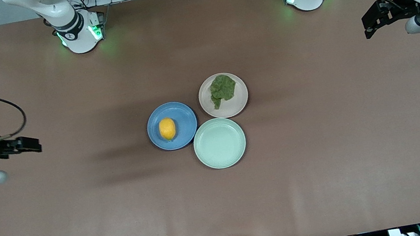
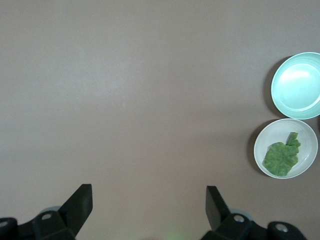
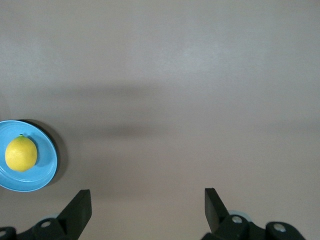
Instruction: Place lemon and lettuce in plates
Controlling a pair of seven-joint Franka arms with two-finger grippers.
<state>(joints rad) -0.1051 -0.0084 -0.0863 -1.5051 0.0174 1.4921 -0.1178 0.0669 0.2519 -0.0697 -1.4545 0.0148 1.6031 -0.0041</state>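
The yellow lemon (image 1: 167,129) lies on the blue plate (image 1: 181,114) at the table's middle; both show in the right wrist view, lemon (image 3: 21,154) on plate (image 3: 47,165). The dark green lettuce (image 1: 222,89) lies on the beige-pink plate (image 1: 235,102); both show in the left wrist view, lettuce (image 2: 281,156) on plate (image 2: 307,137). My right gripper (image 1: 31,144) is open and empty, up over the table's right-arm end (image 3: 148,205). My left gripper (image 1: 370,24) is open and empty, up over the left-arm end (image 2: 149,202).
An empty mint-green plate (image 1: 219,143) lies nearer the front camera, touching both other plates; it also shows in the left wrist view (image 2: 297,85). The brown table (image 1: 328,149) spreads wide around the three plates.
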